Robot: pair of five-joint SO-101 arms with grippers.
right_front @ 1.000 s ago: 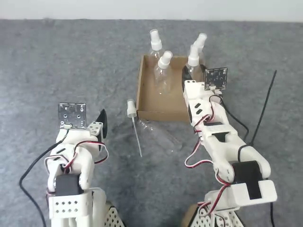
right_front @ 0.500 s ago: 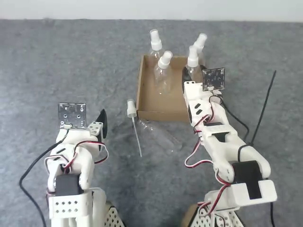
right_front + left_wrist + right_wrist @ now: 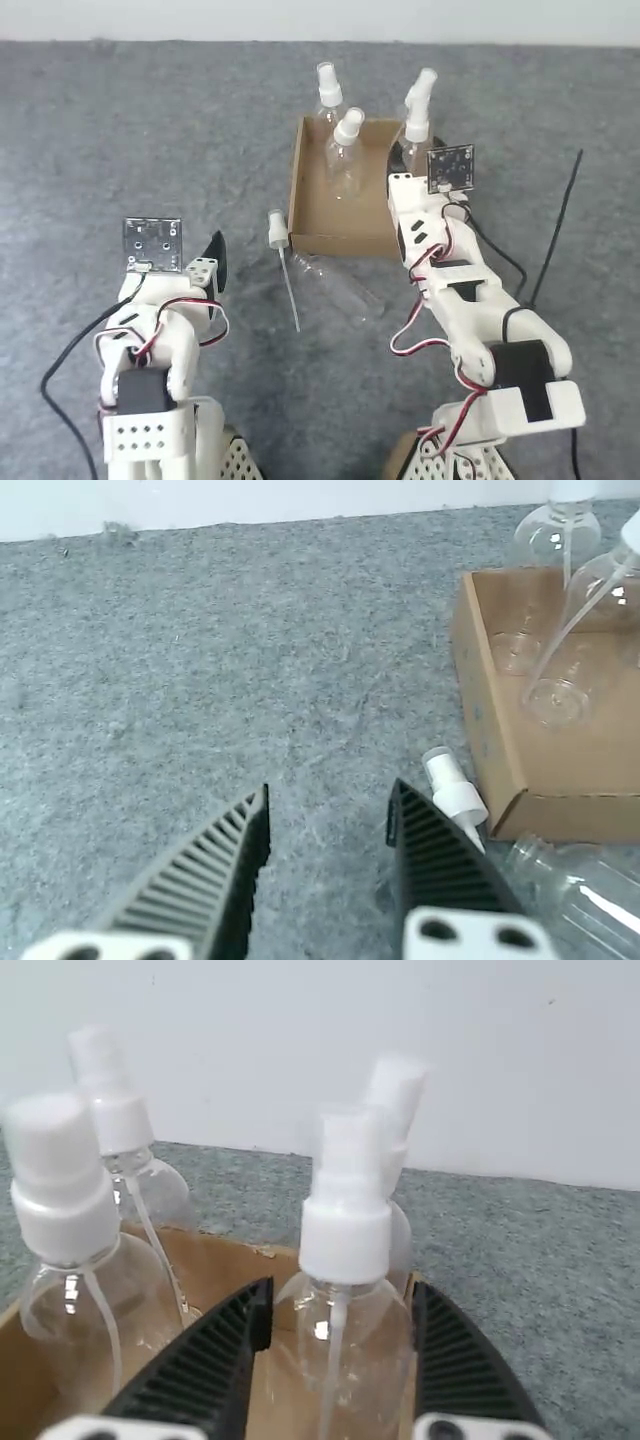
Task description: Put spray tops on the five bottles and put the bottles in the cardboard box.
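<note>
The cardboard box [image 3: 340,243] is lying under and just ahead of my right gripper [image 3: 338,1305], already holding capped bottles [image 3: 345,160] off to its side. I am judging this the boxing step for the capped bottle [image 3: 347,1200] sitting in that gripper's mouth; whether I am clamping it or only flanking it, I cannot tell. My right arm is stretching forward over the box's near wall. My left gripper [image 3: 330,790] is hovering low over the felt, jaws spread and holding nothing. The bare bottle [image 3: 575,890] is lying just beyond it, towards the box. The loose spray top [image 3: 452,785] is lying beside that, so next I am needing a pinch on the top.
</note>
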